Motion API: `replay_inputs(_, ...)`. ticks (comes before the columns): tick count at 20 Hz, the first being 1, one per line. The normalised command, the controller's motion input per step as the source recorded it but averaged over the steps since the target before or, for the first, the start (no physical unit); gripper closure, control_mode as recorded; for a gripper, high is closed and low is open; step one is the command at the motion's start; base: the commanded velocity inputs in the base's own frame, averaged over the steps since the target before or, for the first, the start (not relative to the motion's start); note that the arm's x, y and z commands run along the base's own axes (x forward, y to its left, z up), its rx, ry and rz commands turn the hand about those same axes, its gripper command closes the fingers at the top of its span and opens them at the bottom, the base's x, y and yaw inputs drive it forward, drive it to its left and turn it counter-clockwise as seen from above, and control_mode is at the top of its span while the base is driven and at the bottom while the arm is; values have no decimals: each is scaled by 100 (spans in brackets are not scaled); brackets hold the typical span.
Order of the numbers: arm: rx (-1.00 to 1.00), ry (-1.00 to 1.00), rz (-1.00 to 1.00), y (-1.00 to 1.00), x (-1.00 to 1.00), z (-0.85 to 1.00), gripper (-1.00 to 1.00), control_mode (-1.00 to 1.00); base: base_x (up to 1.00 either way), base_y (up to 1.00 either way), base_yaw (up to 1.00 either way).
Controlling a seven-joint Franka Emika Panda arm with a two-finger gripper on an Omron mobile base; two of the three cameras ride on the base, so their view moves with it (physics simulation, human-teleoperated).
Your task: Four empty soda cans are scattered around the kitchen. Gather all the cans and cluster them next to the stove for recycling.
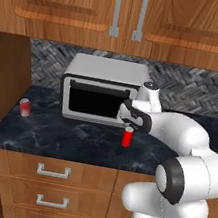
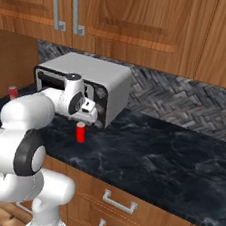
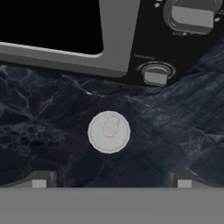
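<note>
Red soda can [image 1: 127, 136] stands upright on the dark marble counter [image 1: 75, 140], just before the toaster oven [image 1: 101, 89]; its silvery top shows a pull-tab. Above it hangs the gripper [image 3: 109, 183], jaws wide, holding nothing. Another red can [image 1: 25, 107] stands far left.

A silver toaster oven [image 1: 103, 90] stood at the centre of the left base view, its dark glass door facing forward, and sat at the upper left of the right base view. In the hand view its door edge and two grey knobs [image 3: 155, 74] ran along the top of the frame. It rested on a dark marbled bench [image 1: 65, 139], backed by a grey herringbone backsplash [image 2: 187, 102]. Wooden wall cabinets [image 1: 187, 23] with silver handles [image 1: 117, 8] hung across the top, and wooden drawers [image 1: 54, 172] with silver pulls lay along the bottom.
</note>
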Motion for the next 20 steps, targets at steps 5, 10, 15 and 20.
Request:
replay_inputs(5, 0, 0, -2, 0, 14, -18, -100, -100, 0, 0, 0)
replay_inputs(10, 0, 7, -3, 0, 12, -13, -100, -100, 0, 0, 0)
replay_inputs(15, 0, 17, -3, 1, 13, -1, -100, -100, 0, 0, 0)
replay_inputs(20, 0, 11, 0, 1, 16, -4, -100, -100, 0, 0, 0)
